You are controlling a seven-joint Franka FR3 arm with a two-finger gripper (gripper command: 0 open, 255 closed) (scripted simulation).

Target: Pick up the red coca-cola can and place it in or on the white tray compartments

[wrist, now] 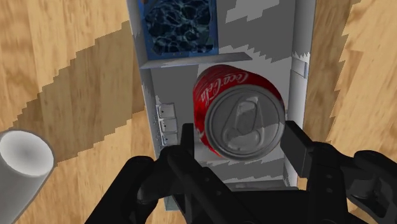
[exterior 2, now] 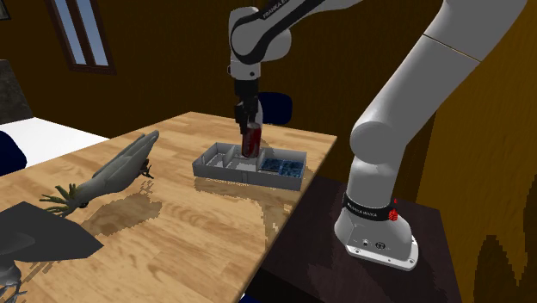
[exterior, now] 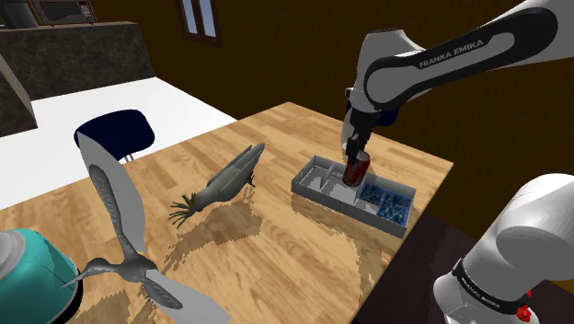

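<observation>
Pincer (wrist: 242, 130), clenched on the red Coca-Cola can (wrist: 245, 118), one black finger (wrist: 298, 145) pressed to each flank just under the silver lid. Gripped from straight above and held upright (probably so as to go down between the dividers without catching a wall). Directly below, the middle compartment of the white-grey tray (exterior: 317, 196), walls already around the can's lower part; judged close to set down, with little left but letting go. Just past the fingertips to one side, a blue-patterned compartment (wrist: 181, 25); to the other side, smaller cells (exterior: 317, 170). From the wrist view, contact at both flanks, plus the pull-tab; from the shoulder view, instead, the can's depth in the tray, though base-to-floor contact impossible to tell. Off beside the tray on the wooden table (wrist: 63, 51), apart from the fingers, a white cylinder (wrist: 22, 156).
</observation>
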